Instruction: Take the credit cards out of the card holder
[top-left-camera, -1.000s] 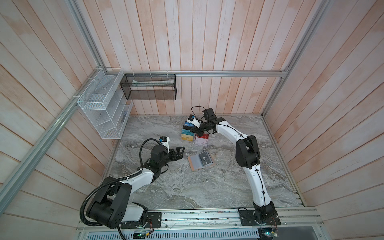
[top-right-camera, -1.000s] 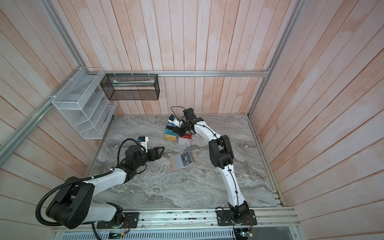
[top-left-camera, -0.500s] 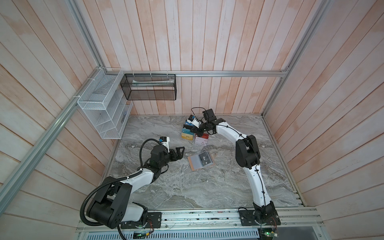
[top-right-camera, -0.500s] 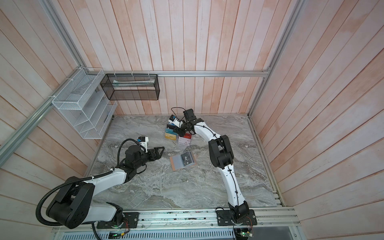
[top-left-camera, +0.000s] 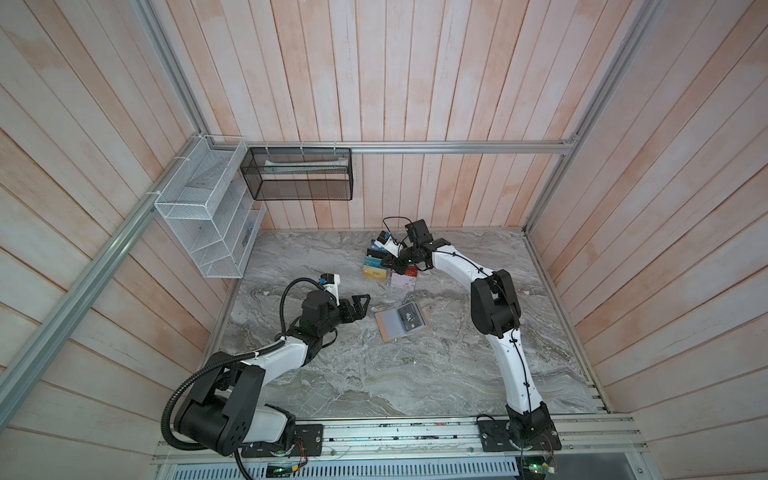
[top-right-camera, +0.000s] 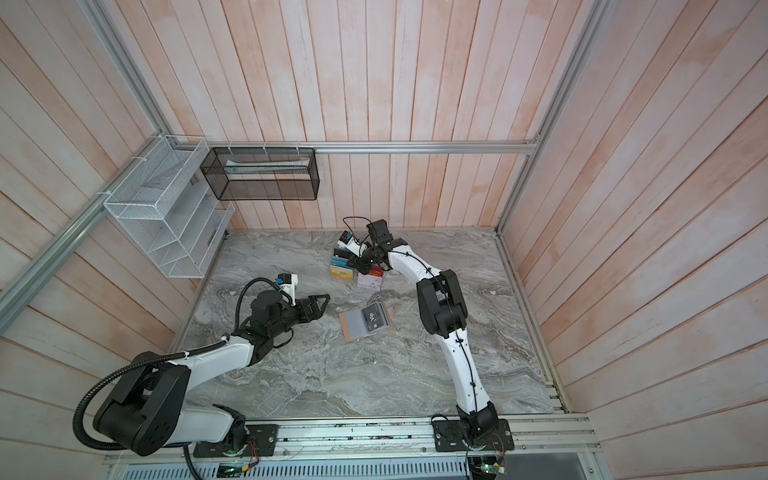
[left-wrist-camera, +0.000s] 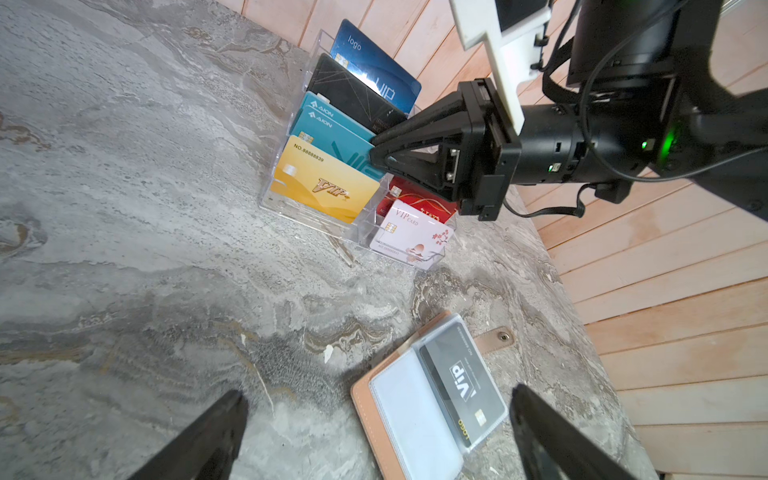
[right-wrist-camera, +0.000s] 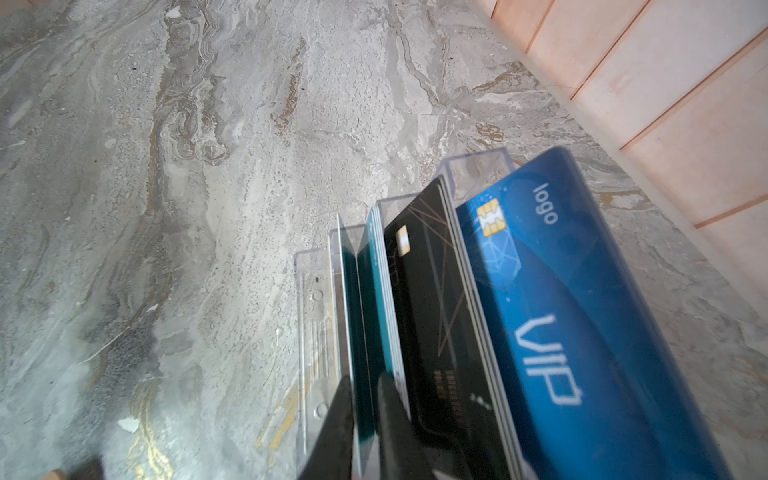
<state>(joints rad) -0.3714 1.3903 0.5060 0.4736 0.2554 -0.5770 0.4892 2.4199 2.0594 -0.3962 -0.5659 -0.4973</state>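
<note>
Beyond the card holder (top-left-camera: 385, 332), open flat on the marble table (top-left-camera: 374, 374) with a black VIP card (left-wrist-camera: 461, 382) sleeved: clear card stand (left-wrist-camera: 316, 218); right gripper (right-wrist-camera: 365, 378) narrow astride its teal card (right-wrist-camera: 365, 324), grip unclear. Beside the holder: left gripper (top-left-camera: 365, 306), spread wide, empty.

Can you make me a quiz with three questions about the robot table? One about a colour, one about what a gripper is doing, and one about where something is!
1. What colour is the rearmost card in the clear stand?
A) yellow B) blue C) red
2. How is the left gripper?
A) shut on a card B) shut on the stand C) open and empty
3. Where is the black VIP card?
A) in a sleeve of the open card holder B) behind the clear stand C) in the left gripper

Answers: 1 B, the blue card stands behind all the others. 2 C, its jaws stand wide apart, holding nothing. 3 A, it shows through the clear sleeve.
</note>
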